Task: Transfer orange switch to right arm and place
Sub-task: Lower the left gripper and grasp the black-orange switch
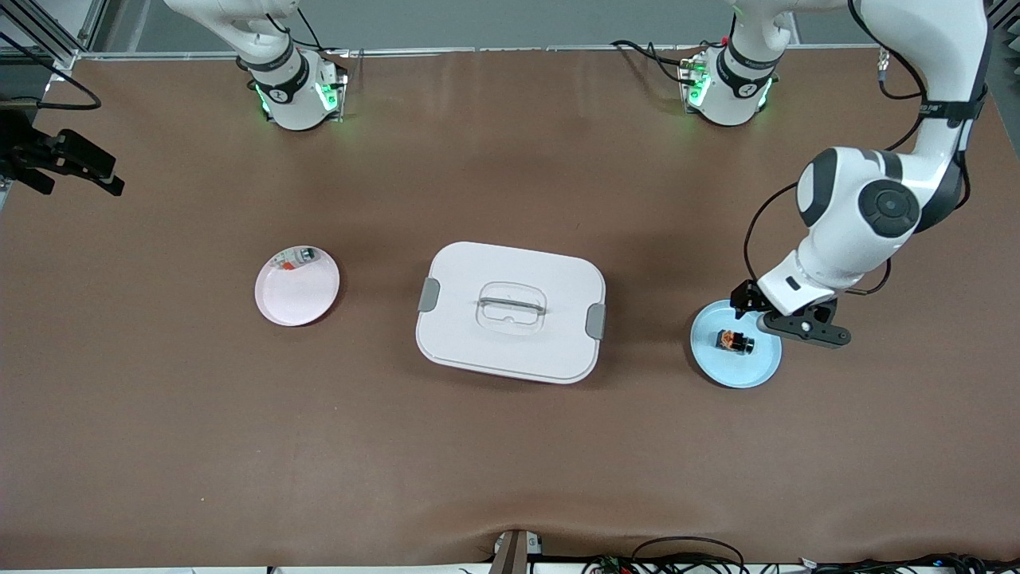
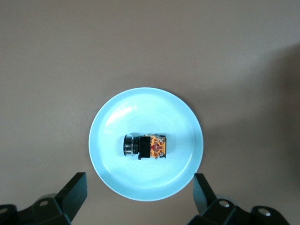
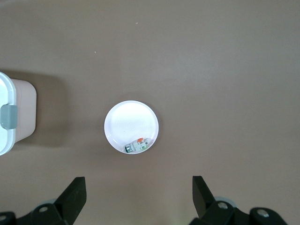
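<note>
I hold my left end effector [image 2: 140,199] over the blue plate [image 2: 110,140] at the left arm's end of the table [image 1: 510,446], its fingers [image 2: 75,190] spread wide and empty, because the orange switch [image 2: 146,146] lies directly beneath it in the middle of that plate. The switch rests on its side, dark round cap at one end and orange-brown patterned face at the other, so my fingers stand either side of its long axis; I judge a straight descent would put one pad at each end, though closing across the narrower black body might grip more surely. Nothing touches it yet. My right end effector [image 3: 138,199] waits high over the pink plate [image 3: 123,123], also wide open and holding nothing; below it a pale silvery part with a red-orange spot [image 3: 139,144] sits at that plate's rim, which I leave alone. Between my two end effectors stands the white lidded box [image 1: 510,312], so I expect the handover must happen in the air above or beside it.
</note>
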